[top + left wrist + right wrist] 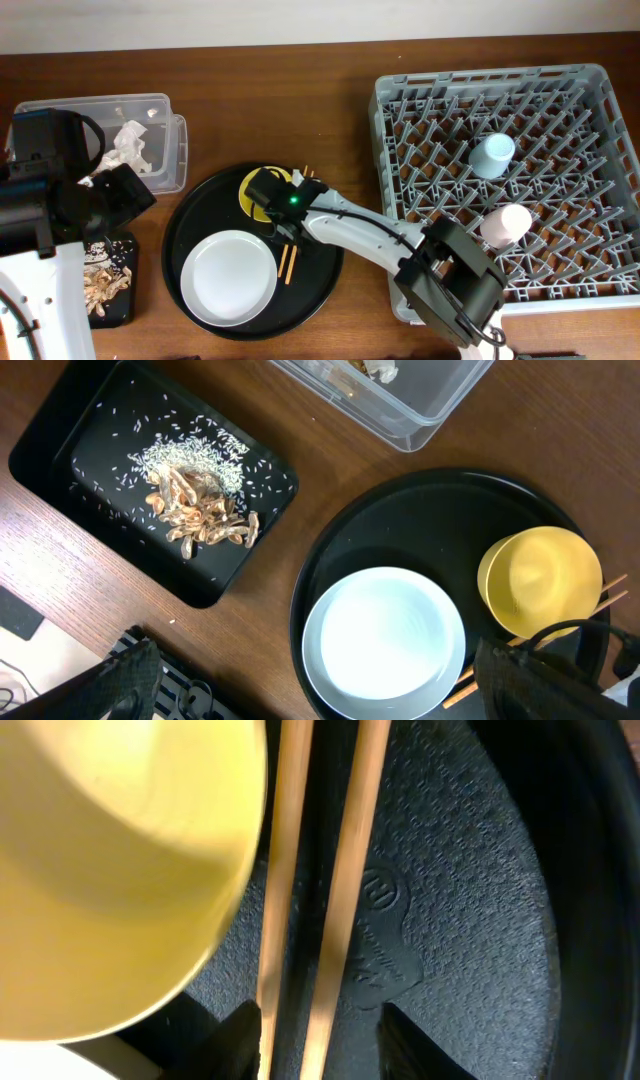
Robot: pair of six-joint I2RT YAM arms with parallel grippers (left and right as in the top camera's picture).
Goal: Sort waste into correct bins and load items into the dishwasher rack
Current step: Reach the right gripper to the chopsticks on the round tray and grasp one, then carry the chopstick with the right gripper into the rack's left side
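Observation:
Two wooden chopsticks (350,870) lie side by side on the round black tray, close to the yellow bowl (110,860). My right gripper (320,1045) is low over them and open. Its fingers (415,1045) straddle the pair, with a gap on the right side. From above, the right gripper (272,205) covers part of the bowl (247,185) and the chopsticks (286,262). The pale plate (228,278) sits on the same tray. My left gripper (330,695) hangs wide open and holds nothing. A light-blue cup (493,154) and a pink cup (507,224) stand in the grey rack (480,78).
The clear tub (150,105) at the back left holds a crumpled napkin (128,148). The small black tray (60,450) holds brown scraps (200,510) and rice grains. The round black tray (190,230) lies between the bins and the rack.

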